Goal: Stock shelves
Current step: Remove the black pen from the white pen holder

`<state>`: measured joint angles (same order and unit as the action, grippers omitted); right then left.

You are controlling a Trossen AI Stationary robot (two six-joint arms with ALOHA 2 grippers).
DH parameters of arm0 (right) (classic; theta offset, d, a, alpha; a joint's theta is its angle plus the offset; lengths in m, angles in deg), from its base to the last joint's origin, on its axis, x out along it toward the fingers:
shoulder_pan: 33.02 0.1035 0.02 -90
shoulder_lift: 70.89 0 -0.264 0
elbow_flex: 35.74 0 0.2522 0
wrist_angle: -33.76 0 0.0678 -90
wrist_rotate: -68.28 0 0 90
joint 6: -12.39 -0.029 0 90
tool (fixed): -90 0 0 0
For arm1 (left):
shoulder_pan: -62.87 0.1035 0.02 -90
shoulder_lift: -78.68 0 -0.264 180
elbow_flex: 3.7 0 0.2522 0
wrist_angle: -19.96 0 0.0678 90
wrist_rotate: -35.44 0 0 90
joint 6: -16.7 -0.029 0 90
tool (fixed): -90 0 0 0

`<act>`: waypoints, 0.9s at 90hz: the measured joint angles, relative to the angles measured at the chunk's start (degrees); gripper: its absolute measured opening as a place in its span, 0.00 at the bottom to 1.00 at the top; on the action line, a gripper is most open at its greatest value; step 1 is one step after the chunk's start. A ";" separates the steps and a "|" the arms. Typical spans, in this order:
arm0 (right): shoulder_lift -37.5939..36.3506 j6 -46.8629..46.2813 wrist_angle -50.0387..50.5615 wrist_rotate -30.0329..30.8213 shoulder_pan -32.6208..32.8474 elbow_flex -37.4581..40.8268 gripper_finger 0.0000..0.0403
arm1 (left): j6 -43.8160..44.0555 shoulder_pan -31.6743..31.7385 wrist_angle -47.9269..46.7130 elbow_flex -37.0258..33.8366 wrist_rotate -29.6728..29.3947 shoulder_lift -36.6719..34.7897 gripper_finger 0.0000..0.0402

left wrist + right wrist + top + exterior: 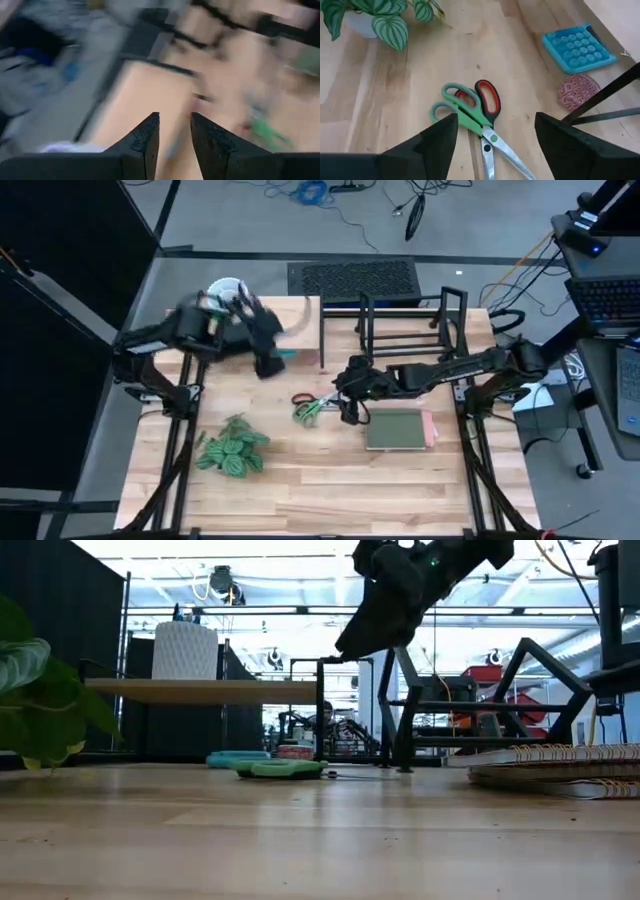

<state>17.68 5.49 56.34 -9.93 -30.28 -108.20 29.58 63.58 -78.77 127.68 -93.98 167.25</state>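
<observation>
The butcher-block worktop [330,490] fills the high view, and at its back edge sit the two shelves. The black wire-frame rack [392,325] stands back centre-right, its uprights bare. The pale-wood riser shelf [200,690] is on the back left, and in the low view a white ribbed pot [185,650] stands on its flat top. Under that shelf a blue tray [578,47] lies on the wood, with a round pinkish speckled piece [578,91] just beside it.

Front left there's a potted plant [232,450] with striped leaves. Right of centre a spiral notebook [400,430] lies flat.

The left hand [268,360] hovers over the front edge of the riser shelf (blurred in the high view), its fingers [145,140] a narrow gap apart with nothing between them.

The right hand [350,408] hangs above the middle of the worktop, just left of the notebook, spread wide and empty. Directly below it lie two pairs of scissors, the green-handled pair [462,112] crossed over the red-and-black pair [489,97], blades touching.
</observation>
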 joint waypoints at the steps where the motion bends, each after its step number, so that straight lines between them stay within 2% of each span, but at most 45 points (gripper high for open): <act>1: 0.10 0.00 0.02 0.00 0.00 0.00 0.62 | 0.08 0.61 -0.02 0.00 -0.72 -0.34 0.24; 12: 1.64 -0.02 0.07 0.02 0.00 0.02 0.62 | -0.33 7.56 -0.07 0.00 -7.01 -3.25 0.27; 24: 4.13 -1.82 -0.85 -0.02 0.00 0.02 0.62 | -2.69 16.98 -0.07 0.00 -7.18 -4.47 0.34; 34: 6.67 -3.83 -0.70 -0.09 0.00 0.04 0.62 | -4.43 24.97 -0.06 0.00 -2.02 -4.27 0.42; 50: 10.04 -6.87 -1.35 -2.93 0.21 0.04 0.62 | -7.44 35.34 -0.55 0.00 11.90 -0.88 0.47; 61: 11.44 -8.23 -1.56 -3.19 1.08 0.04 0.62 | -9.24 39.47 -2.17 0.00 18.13 1.31 0.47; 81: 11.72 -8.96 -2.21 -2.93 3.16 0.04 0.62 | -10.70 42.36 -5.01 -0.87 22.65 3.29 0.47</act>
<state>29.40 -3.47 54.14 -12.85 -27.12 -108.16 18.88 105.94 -83.77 126.81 -71.33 170.53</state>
